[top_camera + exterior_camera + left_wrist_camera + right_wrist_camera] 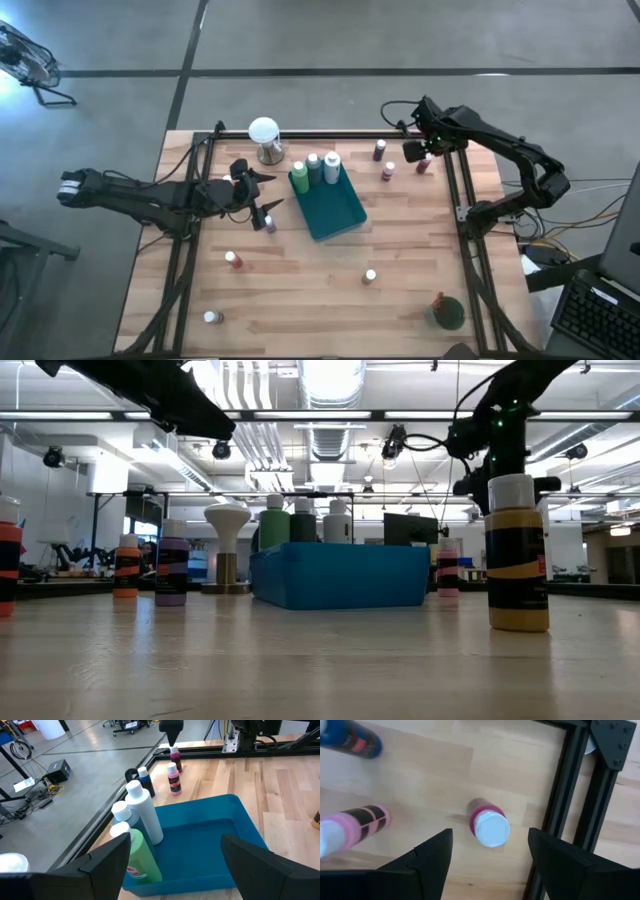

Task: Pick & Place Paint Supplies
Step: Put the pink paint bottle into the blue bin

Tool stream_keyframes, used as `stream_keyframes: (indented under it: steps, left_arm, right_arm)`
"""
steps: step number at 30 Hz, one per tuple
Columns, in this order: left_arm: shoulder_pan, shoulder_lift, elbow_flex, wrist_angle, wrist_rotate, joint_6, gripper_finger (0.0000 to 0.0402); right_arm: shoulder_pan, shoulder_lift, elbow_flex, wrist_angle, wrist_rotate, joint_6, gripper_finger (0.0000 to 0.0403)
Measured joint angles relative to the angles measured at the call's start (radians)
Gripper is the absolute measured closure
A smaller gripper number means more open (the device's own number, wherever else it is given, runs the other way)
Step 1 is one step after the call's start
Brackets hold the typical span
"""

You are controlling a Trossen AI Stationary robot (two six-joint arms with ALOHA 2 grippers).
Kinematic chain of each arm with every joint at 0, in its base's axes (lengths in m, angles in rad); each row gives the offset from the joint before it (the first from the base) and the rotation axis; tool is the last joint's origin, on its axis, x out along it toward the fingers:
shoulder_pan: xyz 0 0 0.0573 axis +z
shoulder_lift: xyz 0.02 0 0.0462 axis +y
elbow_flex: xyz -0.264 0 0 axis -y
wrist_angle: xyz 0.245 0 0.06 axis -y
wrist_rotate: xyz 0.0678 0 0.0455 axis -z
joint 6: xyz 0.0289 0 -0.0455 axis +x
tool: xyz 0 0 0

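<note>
Here, nearest the low camera, we see a yellow bottle standing upright on the table; from above it is the small bottle alone in open wood toward the near right. Also near the front edge, we note a white-capped bottle at the near left, an orange one a little farther in, and a dark green round object at the near right whose nature we cannot tell. At mid-table lies the teal tray, with three tall bottles standing in its far end: a green bottle, a second bottle and a white bottle. The left gripper hovers just left of the tray, its fingers spread wide and holding nothing; a purple bottle stands on the wood just by it. Beyond the tray's far left corner stands the white globe on its metal base. Toward the far right we find three small bottles: a blue one, a pink one and a magenta one. The right gripper hangs directly above the magenta bottle beside the black frame rail, its fingers wide apart on either side and clear of it, gripping nothing.
</note>
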Motion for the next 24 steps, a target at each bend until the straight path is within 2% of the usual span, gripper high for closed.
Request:
stream_keyframes:
  steps: [13, 21, 24]
  left_arm:
    - [0.0, 0.026, 0.0, 0.0, 0.0, 0.001, 0.0087]
    - [0.0, 0.035, 0.0, 0.0, 0.0, 0.001, 0.0087]
    - [0.0, 0.035, 0.0, 0.001, 0.0, 0.001, 0.0087]
  right_arm:
    - [-0.018, 0.0, -0.073, 0.062, 0.0, -0.004, 0.0132]
    - [-0.017, -0.001, -0.068, 0.068, -0.001, -0.011, 0.0157]
    - [-0.017, 0.005, -0.07, 0.07, -0.035, -0.013, 0.0166]
